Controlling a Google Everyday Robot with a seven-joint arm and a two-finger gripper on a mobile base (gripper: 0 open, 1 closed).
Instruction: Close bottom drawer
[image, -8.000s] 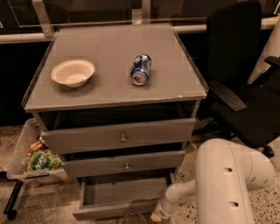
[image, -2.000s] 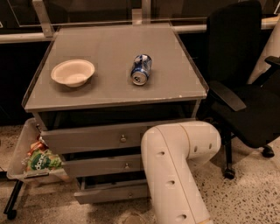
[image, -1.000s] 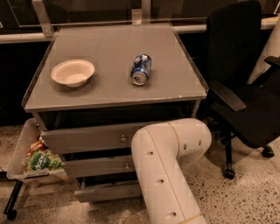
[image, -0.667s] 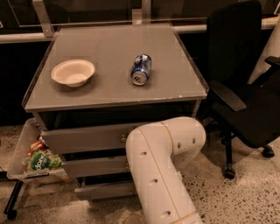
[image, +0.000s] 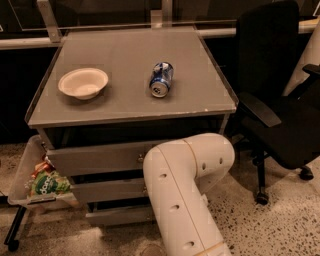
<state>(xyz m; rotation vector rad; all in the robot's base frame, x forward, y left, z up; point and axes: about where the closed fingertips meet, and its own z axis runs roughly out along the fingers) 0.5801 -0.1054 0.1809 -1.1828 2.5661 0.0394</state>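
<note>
**A:** Bottom drawer (image: 117, 215): where is it?

**B:** It is the lowest of three in the cabinet (image: 200, 87), directly under the middle drawer (image: 105, 190). Its plain front stands close in to the cabinet body. A dark slit separates it from the front above. I cannot tell from here whether it sits fully flush.

**A:** How much of it shows?

**B:** Only the left and centre of the front. The white arm (image: 190, 170) covers the right end.

**A:** Gripper: position and state?

**B:** The gripper is out of sight, hidden behind or below the arm at the drawer side. I cannot tell whether it is released or clenched. The arm's elbow stands in front of the top drawer (image: 95, 159), just right of that drawer's knob (image: 141, 158). The lower link runs down to the bottom edge of the view.

**A:** What is on the cabinet top?

**B:** A pale bowl (image: 83, 83) sits upright on the left. A can (image: 161, 79) lies on its side near the centre. The two are well apart.

**A:** And the surroundings?

**B:** A black chair (image: 280, 100) stands to the right on the speckled floor (image: 290, 225). A light bin (image: 19, 175) stands at the cabinet's left side, holding snack bags (image: 47, 183).
</note>
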